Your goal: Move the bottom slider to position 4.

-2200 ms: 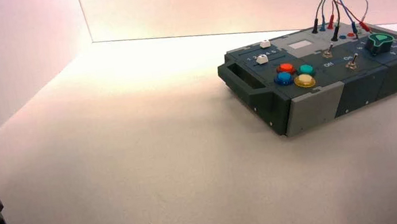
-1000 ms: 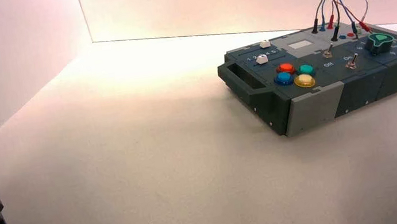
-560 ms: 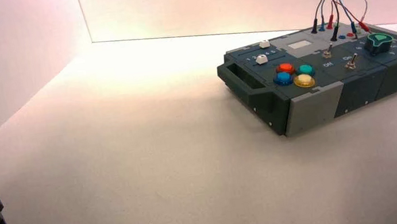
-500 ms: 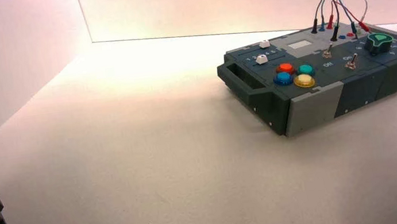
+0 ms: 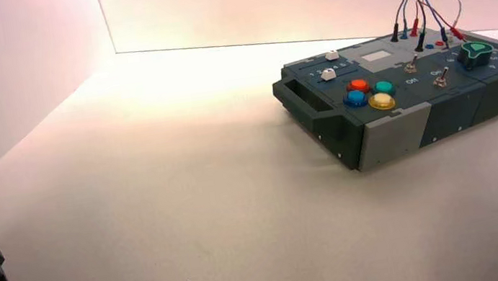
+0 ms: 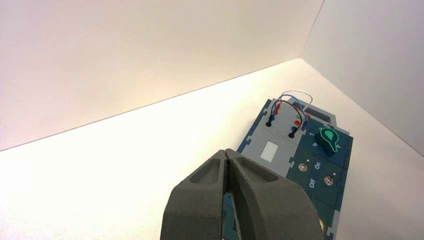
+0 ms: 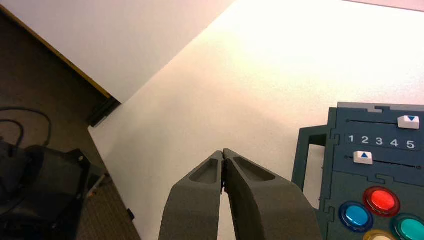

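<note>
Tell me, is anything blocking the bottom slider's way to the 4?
Nothing visible does. The bottom slider sits at 2, and the dark slot beside it runs bare past the 4.

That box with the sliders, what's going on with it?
Neither tool is touching the box right now. The robot's left tool and right tool are both shut, held in the air away from its controls. The bottom slider, a white knob, sits at 2, so the move to position 4 has not been made yet.
</note>
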You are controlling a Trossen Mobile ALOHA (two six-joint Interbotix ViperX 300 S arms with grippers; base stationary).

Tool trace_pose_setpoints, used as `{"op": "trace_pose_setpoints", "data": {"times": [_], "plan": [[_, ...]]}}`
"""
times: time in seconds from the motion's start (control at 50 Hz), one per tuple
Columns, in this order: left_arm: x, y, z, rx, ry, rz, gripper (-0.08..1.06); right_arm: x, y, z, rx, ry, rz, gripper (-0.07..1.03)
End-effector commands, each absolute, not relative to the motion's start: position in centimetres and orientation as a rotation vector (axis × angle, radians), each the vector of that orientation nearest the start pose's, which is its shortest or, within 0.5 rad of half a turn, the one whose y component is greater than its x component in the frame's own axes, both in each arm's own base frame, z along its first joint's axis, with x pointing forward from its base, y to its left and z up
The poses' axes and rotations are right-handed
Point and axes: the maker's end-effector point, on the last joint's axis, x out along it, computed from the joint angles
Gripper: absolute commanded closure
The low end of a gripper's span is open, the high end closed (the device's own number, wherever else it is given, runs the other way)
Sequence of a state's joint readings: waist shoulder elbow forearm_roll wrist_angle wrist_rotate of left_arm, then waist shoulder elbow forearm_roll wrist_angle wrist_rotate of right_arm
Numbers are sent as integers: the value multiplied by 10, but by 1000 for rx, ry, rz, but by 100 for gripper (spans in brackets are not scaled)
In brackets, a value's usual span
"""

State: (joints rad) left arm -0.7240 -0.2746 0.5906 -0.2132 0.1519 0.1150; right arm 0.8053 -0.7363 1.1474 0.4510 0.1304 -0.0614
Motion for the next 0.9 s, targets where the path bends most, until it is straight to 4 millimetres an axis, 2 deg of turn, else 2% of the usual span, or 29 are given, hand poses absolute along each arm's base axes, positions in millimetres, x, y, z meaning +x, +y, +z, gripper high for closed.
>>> {"op": "trace_pose_setpoints", "data": {"times": [0.02,0.28,0.6,0.7,0.9], "plan": [[313,-283,274,62,442,-720,100,187,209,184,159,650,724,98],[313,-282,273,65,444,-719,100,201,221,163,113,728,697,98],[312,-282,274,80,437,-724,100,219,235,149,87,779,670,98],[312,-282,272,85,438,-724,100,225,230,142,87,802,640,98],[313,-281,270,90,440,-723,100,232,219,139,100,808,601,98]]}}
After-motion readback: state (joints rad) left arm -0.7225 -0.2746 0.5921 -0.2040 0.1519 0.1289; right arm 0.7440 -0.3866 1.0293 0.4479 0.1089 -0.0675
